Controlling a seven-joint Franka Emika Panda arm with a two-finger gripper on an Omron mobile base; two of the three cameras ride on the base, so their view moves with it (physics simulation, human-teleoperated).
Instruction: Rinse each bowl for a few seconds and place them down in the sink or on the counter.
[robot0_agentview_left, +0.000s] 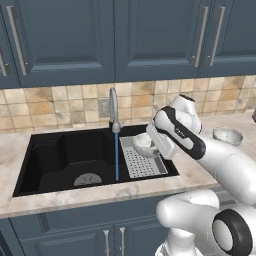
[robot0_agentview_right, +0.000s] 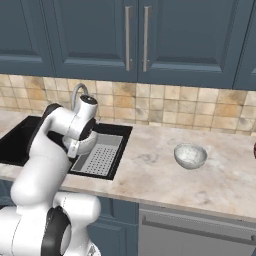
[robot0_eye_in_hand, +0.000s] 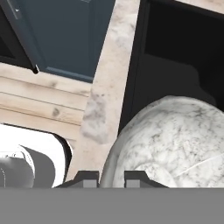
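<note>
My gripper (robot0_eye_in_hand: 111, 179) is shut on the rim of a speckled grey-white bowl (robot0_eye_in_hand: 175, 140), which sits between the two fingertips (robot0_eye_in_hand: 87, 178). In the left base view this bowl (robot0_agentview_left: 143, 142) hangs tilted over the right part of the black sink (robot0_agentview_left: 60, 160), above the perforated tray, just right of the blue water stream (robot0_agentview_left: 117, 155) from the silver faucet (robot0_agentview_left: 114, 110). My gripper (robot0_agentview_left: 152, 144) stands at the bowl's right side. A second bowl (robot0_agentview_right: 190, 156) rests upright on the beige counter (robot0_agentview_right: 150, 170), also seen as the bowl (robot0_agentview_left: 227, 135) at the far right.
A grey perforated tray (robot0_agentview_left: 142, 162) lies in the sink's right end. Tan tiled wall and dark blue upper cabinets (robot0_agentview_left: 65, 40) stand behind. My own arm crosses the counter between the sink and the second bowl.
</note>
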